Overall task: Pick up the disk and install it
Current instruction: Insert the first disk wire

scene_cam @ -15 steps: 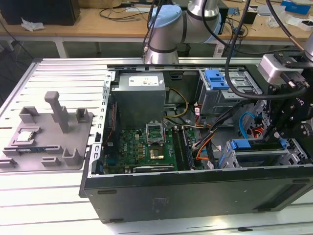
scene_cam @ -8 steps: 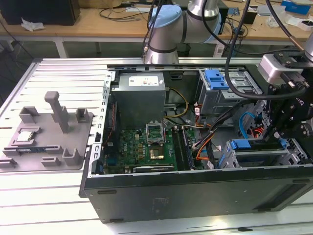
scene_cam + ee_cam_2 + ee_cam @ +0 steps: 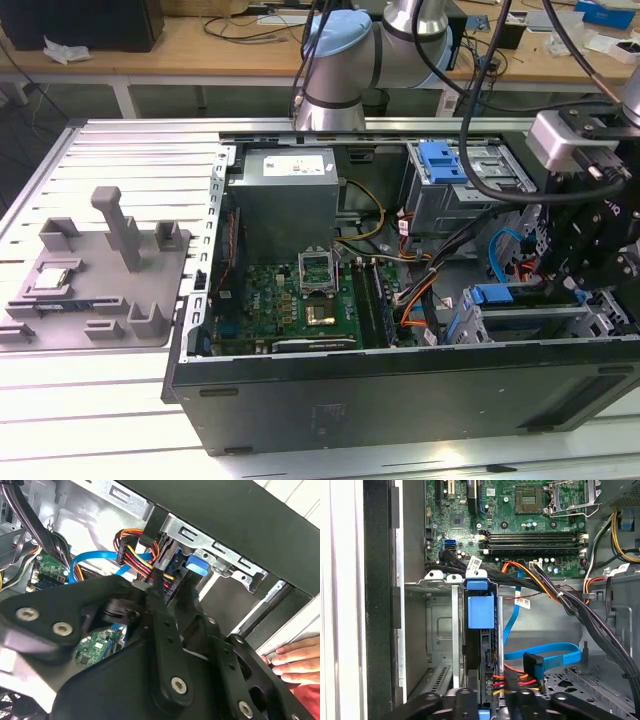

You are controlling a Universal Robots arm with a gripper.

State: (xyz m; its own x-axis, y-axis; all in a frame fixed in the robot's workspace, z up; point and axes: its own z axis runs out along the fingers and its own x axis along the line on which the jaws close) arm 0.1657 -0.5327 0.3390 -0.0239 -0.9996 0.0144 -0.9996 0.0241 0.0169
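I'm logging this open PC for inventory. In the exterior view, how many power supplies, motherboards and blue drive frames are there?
Power supply: 1
Motherboard: 1
Blue drive frames: 2, one on the disk and a second frame
Total: 4

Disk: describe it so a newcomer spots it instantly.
Open computer case, metal drive cage in the near corner at the exterior view's right. The disk stands edge-on in that cage's slot, a blue frame tab capping the end toward the motherboard. Unlike the blue cable beside it, it's rigid and boxed between metal walls.
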